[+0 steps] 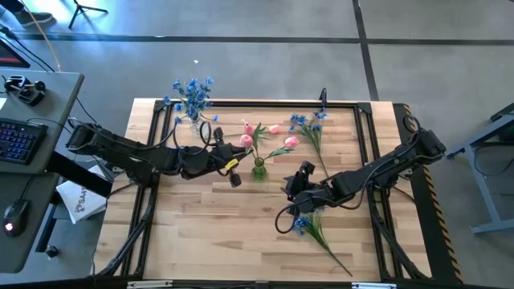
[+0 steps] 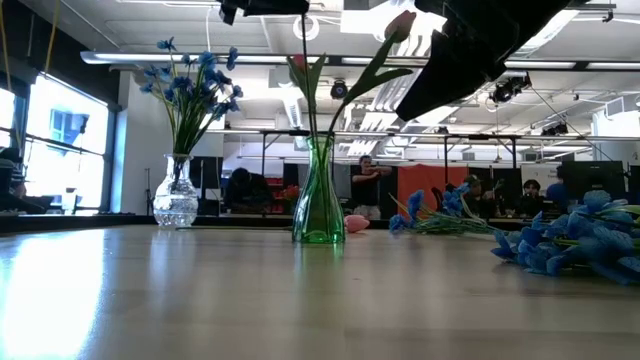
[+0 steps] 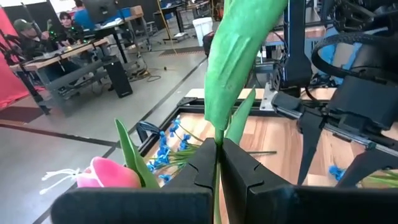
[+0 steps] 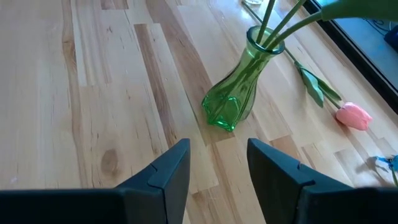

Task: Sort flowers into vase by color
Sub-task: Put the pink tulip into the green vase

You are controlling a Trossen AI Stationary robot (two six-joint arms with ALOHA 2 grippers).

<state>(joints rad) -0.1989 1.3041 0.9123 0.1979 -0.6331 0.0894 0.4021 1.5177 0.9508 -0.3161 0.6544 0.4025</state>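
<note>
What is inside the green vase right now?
The green vase holds thin green stems; the low view shows a pink tulip rising from it. The left claw is shut on one stem above it. The stem count is unclear, as the arms hide the tops.

- My left fingers are black, closed on a bright green tulip stem.
- My right fingers are dark grey-black.
- The narrow vase is clear emerald green glass.
- The tulip heads are soft pink, with green leaves.
- The other vase is colourless cut glass with a faceted pattern.
- The blossom sprays are vivid blue on green stems.
- The surface is pale blond wood in plank stripes, framed in black.
</note>
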